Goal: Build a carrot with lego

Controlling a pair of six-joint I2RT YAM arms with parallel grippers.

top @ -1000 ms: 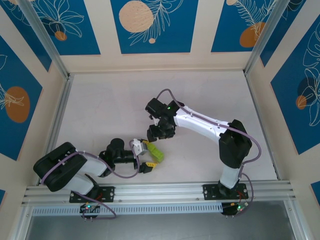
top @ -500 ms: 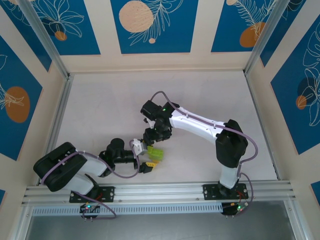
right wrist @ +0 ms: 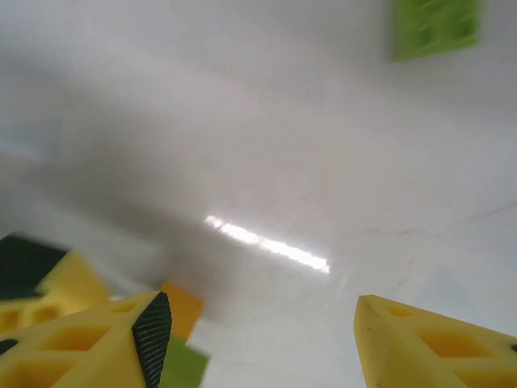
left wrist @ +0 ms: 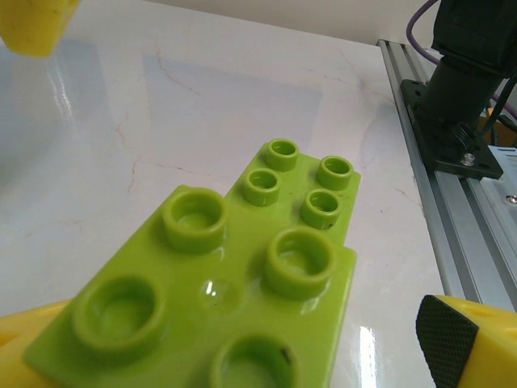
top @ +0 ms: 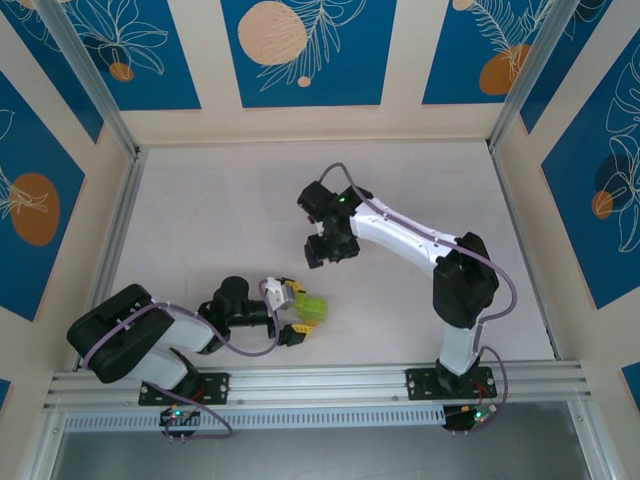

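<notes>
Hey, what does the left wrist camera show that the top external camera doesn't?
Left wrist: a close-up of the lime-green bricks, a smaller four-stud one beyond a bigger one, with their hollow studs clear. Top external: the wider layout, with the right gripper up-table, apart from the bricks. Both: the bricks lying at the left gripper on the white table.

The lego (left wrist: 242,299) is lime-green, one brick (right wrist: 182,310) orange; table (top: 200,220) veined white, walls (top: 340,60) leaf-patterned blue.

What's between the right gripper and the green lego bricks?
Nothing: the top view shows bare table between the right gripper and the lime-green bricks.
</notes>
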